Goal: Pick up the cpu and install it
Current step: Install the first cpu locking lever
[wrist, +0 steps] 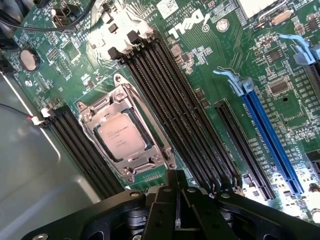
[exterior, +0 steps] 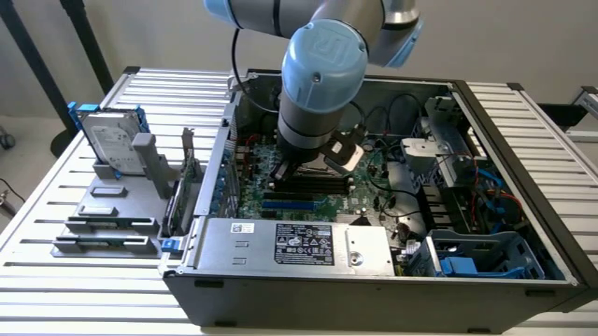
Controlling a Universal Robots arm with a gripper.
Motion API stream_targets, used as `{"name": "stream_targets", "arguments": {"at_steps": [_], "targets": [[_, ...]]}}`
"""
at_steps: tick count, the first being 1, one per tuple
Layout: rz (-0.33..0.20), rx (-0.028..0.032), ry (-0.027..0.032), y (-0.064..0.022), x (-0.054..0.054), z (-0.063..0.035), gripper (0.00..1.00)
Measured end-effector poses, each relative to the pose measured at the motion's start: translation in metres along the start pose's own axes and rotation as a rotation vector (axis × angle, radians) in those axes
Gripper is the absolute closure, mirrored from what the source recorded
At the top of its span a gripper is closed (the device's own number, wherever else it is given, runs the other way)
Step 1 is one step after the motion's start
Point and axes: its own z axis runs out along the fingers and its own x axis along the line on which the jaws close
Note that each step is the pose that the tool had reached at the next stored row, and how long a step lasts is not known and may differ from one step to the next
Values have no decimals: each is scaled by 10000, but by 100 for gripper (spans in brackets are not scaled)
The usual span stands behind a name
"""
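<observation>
The cpu (wrist: 121,136) has a shiny silver-grey top and lies flat in its socket on the green motherboard (wrist: 225,60). A metal socket frame (wrist: 152,127) surrounds it. My gripper (wrist: 176,181) hovers above the board a short way from the socket, its black fingers (wrist: 165,200) shut together with nothing between them. In the exterior view the arm's wrist (exterior: 313,119) reaches down into the open computer case (exterior: 374,287) over the middle of the motherboard (exterior: 252,196), and the wrist hides part of the socket there.
Black memory slots (wrist: 170,90) run beside the socket, and a blue expansion slot (wrist: 270,135) lies further off. A grey power-supply box (exterior: 290,245) fills the case's near side. A hard drive in a blue bracket (exterior: 112,143) stands on a grey fixture (exterior: 108,224) at the exterior view's left.
</observation>
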Motion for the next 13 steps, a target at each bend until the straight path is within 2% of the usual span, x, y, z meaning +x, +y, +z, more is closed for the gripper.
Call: {"name": "stream_targets", "arguments": {"at_steps": [5,13], "targets": [[3,-36,-54,-24,15,26,89],[13,-123,-190,-78,50,70,89]]}}
